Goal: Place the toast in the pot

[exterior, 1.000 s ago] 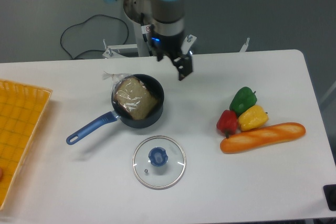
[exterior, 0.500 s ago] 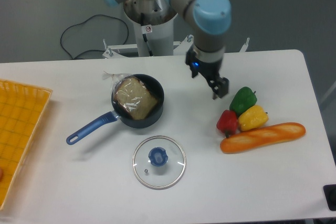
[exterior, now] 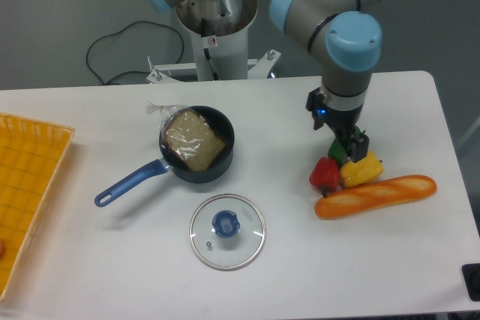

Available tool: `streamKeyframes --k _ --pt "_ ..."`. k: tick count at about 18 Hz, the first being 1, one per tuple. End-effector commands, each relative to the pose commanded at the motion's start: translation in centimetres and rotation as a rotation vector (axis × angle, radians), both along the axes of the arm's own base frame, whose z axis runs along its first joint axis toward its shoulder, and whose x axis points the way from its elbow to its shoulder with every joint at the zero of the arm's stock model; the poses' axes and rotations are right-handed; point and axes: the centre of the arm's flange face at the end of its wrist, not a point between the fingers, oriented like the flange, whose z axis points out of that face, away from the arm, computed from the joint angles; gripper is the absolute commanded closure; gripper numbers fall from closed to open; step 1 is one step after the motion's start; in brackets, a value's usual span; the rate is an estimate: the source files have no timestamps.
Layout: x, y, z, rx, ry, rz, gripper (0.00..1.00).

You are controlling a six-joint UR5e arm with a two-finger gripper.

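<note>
Toast [exterior: 193, 140] sits in pot [exterior: 198, 146], centre-left of frame; task looks done. Gripper [exterior: 354, 143] over peppers [exterior: 347, 166] at right; jaws open.

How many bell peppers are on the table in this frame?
3, clustered right of the pot: the red pepper, the yellow pepper, and the green pepper, mostly hidden under the gripper.

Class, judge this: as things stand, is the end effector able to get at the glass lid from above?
Probably yes. The lid lies alone on the table with nothing on it, and the end effector hangs over the peppers to its right.
</note>
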Motion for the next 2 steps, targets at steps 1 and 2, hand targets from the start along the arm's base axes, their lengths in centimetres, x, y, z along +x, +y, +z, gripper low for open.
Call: streamKeyframes --k 1,2 --pt "0.0 0.0 0.0 0.0 0.0 0.0 0.0" --pt "0.03 -0.01 -0.07 -0.001 -0.001 0.0 0.0"
